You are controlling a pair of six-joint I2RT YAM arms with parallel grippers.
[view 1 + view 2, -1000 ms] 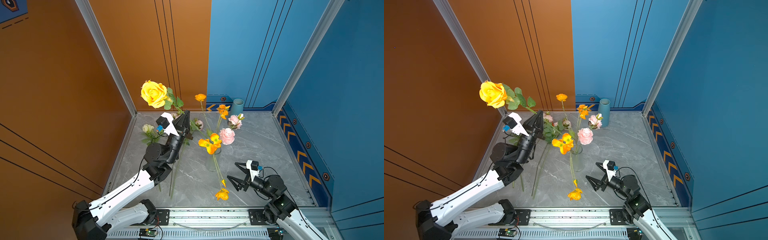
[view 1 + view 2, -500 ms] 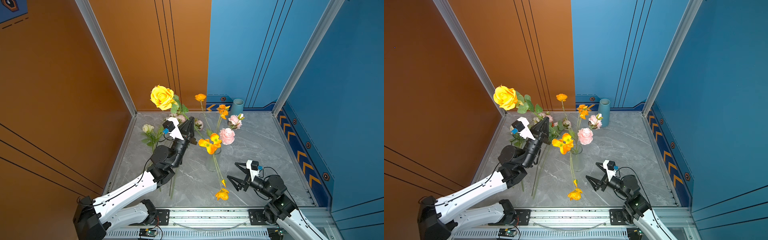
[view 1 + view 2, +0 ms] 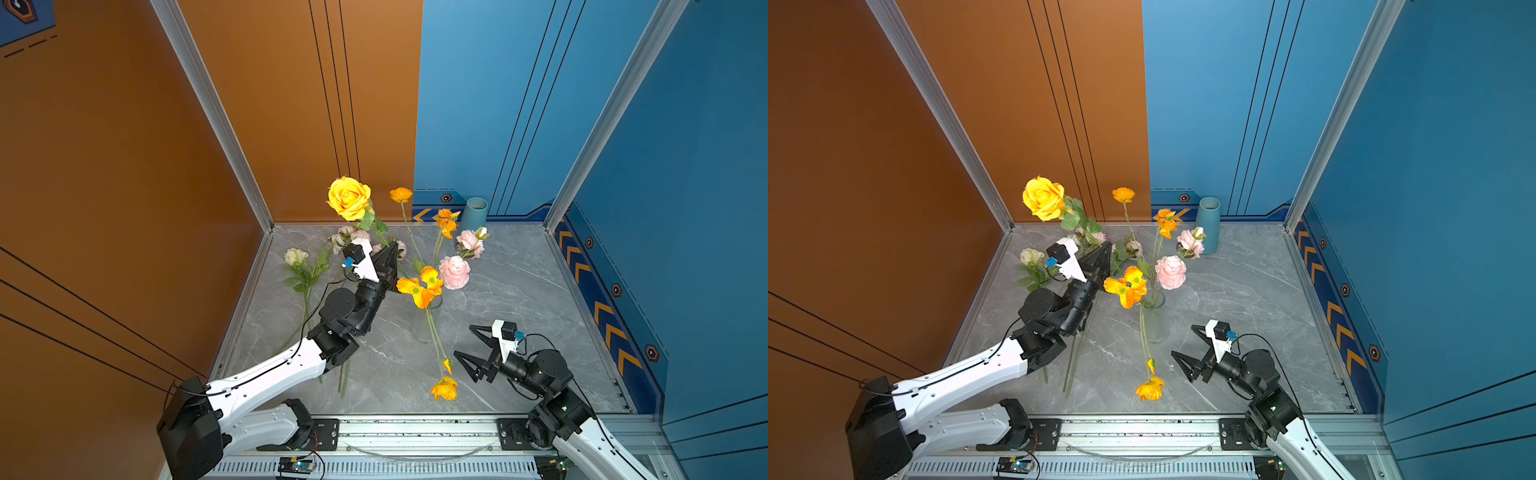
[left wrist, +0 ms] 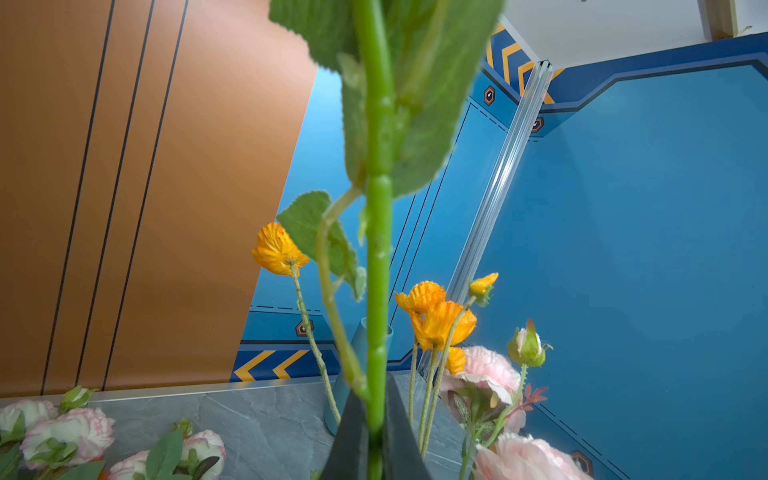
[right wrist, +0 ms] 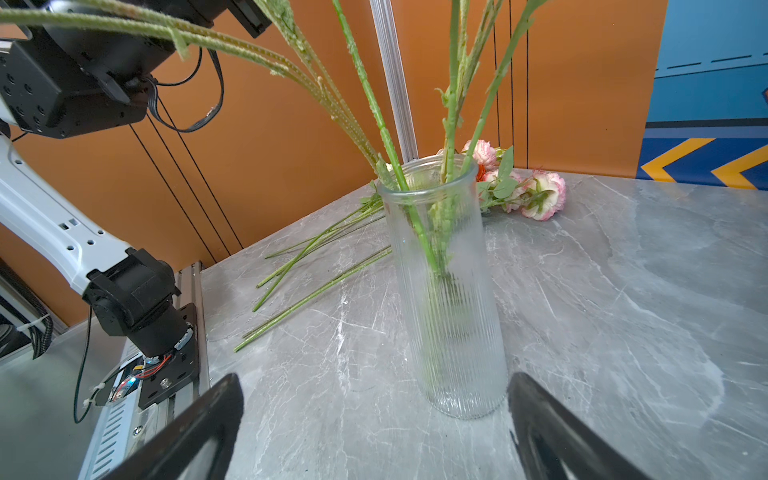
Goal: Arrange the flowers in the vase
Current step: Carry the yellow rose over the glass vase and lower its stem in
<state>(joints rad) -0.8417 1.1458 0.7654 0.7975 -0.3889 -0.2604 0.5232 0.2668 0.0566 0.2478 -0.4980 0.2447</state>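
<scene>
- While several flowers (image 3: 454, 272) already stand in the ribbed vase (image 5: 446, 291) on the bench (image 3: 519, 299), the yellow rose (image 3: 348, 203) hangs aloft, left of it.
- Left claw (image 3: 390, 254) is clamped on the rose's stem under the leaves, bloom up (probably so the free end can enter the vase).
- Right claw (image 3: 463, 341) gapes wide near the vase, empty, seemingly ready to steady it.
- Loose blooms (image 3: 296, 256) lie flat by the orange wall (image 3: 124, 166).
- No readable writing; only yellow chevrons (image 3: 602, 316).
</scene>
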